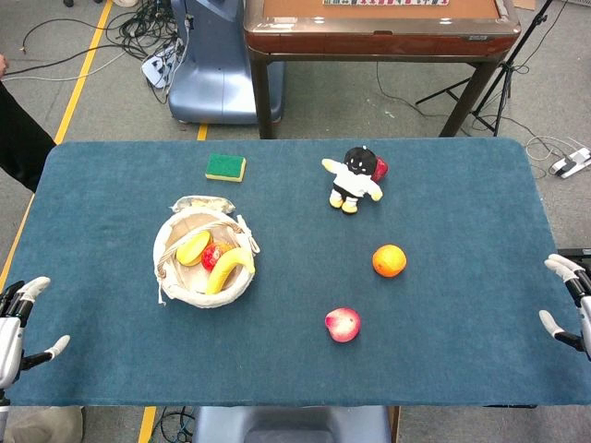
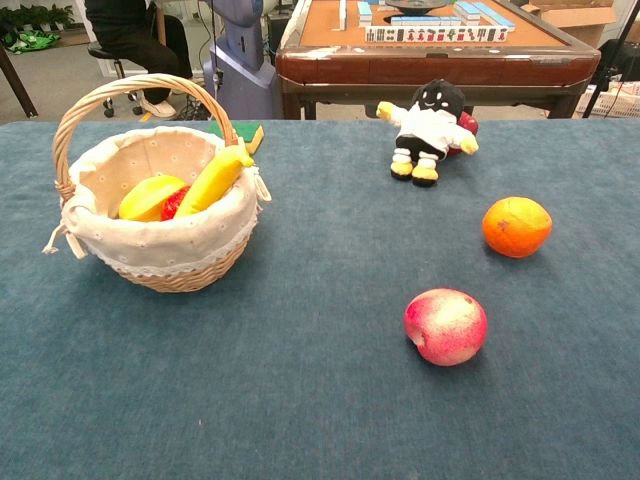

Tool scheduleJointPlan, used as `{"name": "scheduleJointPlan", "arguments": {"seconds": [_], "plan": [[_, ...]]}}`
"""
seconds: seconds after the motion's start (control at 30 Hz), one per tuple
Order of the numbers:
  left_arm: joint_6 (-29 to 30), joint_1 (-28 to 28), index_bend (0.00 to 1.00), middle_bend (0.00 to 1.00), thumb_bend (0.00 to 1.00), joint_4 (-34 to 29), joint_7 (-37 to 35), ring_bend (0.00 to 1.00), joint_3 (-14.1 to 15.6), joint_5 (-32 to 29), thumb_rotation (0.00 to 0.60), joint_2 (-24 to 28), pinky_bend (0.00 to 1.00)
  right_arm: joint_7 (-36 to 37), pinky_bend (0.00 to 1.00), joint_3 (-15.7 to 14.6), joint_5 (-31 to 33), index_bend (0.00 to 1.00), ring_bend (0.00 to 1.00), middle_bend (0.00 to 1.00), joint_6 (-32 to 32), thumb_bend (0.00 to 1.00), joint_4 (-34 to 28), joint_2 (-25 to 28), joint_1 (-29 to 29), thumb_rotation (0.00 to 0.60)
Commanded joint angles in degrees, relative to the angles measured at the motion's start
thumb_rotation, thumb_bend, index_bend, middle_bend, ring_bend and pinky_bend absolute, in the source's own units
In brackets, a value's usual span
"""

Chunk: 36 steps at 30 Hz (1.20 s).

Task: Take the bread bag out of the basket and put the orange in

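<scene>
Table [image 1: 443, 369] with a dark blue cloth carries everything, and both hands wait at its near corners. The left hand [image 1: 18, 323] is at the near left corner, cut off by the picture edge; its fingers are spread apart, hold nothing and touch nothing on the cloth. The right hand [image 1: 571, 305] is at the near right corner, also half out of the picture, fingers apart and empty. The chest view shows neither hand.

The basket [image 2: 150, 265] stands toward the left edge of the table, wicker with a white cloth lining and an upright handle. Inside lie a banana [image 2: 215, 178], a yellow fruit piece [image 2: 148, 198] and something red [image 2: 175, 200] between them, mostly hidden, so I cannot tell what it is. I cannot make out a bread bag in the basket in either view.

A plush toy [image 2: 428, 120] sits near the far edge, with a red thing behind it, hardly visible. The orange [image 2: 516, 226] lies on the right half of the table, well apart from the basket, round with a bright peel. A pink peach [image 2: 445, 326] lies nearer the near edge. A green sponge [image 1: 225, 167] lies beyond the basket, near the far edge.
</scene>
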Motion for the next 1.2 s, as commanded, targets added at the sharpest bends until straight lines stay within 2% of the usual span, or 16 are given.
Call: {"name": "scheduleJointPlan", "arguments": {"seconds": [0.03,0.57,0.77,1.03,1.2], "plan": [[-0.14,-0.02,0.18,0.17,0.18,0.14,-0.07,0.10,0.03,-0.15,0.600,-0.10,0.12,0.26,0.36,-0.08,-0.46,0.20,0.15,0.21,0.29,0.25,0.52,-0.46,0.02,0.600],[-0.85,-0.58,0.18,0.17,0.18,1.05,-0.56,0.10,-0.16,-0.11,0.600,0.15,0.12,-0.96,0.36,0.09,-0.37,0.20,0.15,0.21,0.47,0.25,-0.59,0.33,-0.09,0.600],[-2.36,-2.70,0.19,0.17,0.18,1.30,-2.41,0.10,-2.04,-0.25,0.600,1.43,0.12,-1.86,0.36,0.78,-0.36,0.20,0.15,0.21,1.39,0.25,-1.36,1.20,-0.07,0.600],[-10.46,-9.79,0.18,0.17,0.18,1.16,-6.95,0.10,-6.28,-2.47,0.600,3.13,0.12,-3.97,0.36,1.26,-0.34,0.20,0.15,0.21,1.19,0.25,-4.37,3.07,0.37,0.600],[-17.82,-14.98,0.10,0.13,0.17,-1.20,-8.32,0.10,-8.79,-6.04,0.600,4.66,0.12,-5.34,0.36,1.23,-0.41,0.20,0.15,0.21,0.72,0.25,-6.31,4.61,0.56,0.600]]}}
